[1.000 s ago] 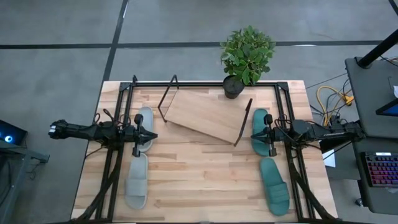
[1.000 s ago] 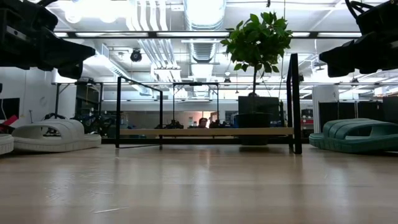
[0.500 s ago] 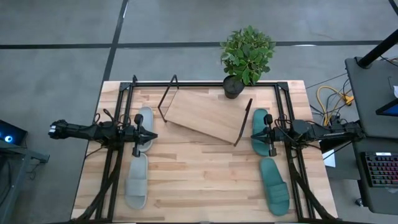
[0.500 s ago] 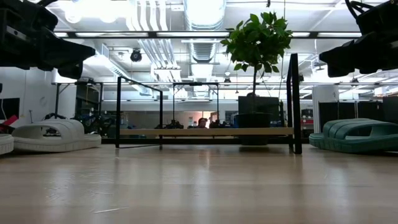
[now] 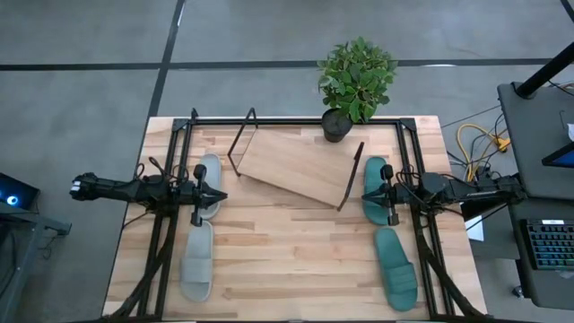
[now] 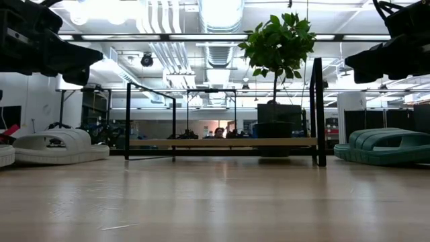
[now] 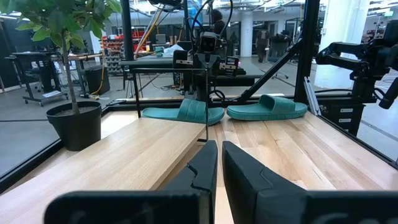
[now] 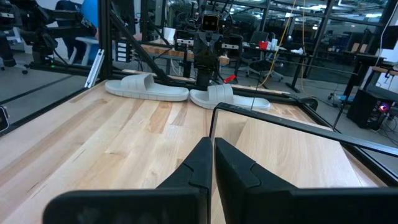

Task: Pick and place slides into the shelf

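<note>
Grey slides (image 5: pixel 202 231) lie at table's left under my left gripper (image 5: pixel 218 196), fingers closed, empty. I see the shelf (image 5: pixel 296 168) bare at centre. Teal slides (image 5: pixel 387 231) lie right, beneath my right gripper (image 5: pixel 366 195), closed, empty.

The shelf (image 5: pixel 299 167) is a slanted light-wood board with thin black metal end frames, lying empty and skewed near the far middle of the surface; its left end sits farther back than its right. Two light grey slides (image 5: pixel 205 186) lie end to end along the left side, soles down, straps up, the nearer one (image 5: pixel 197 261) close to the front edge; two teal green slides (image 5: pixel 375 189) lie likewise along the right side, the nearer one (image 5: pixel 395 268) angled slightly outward; all four are off the shelf.
</note>
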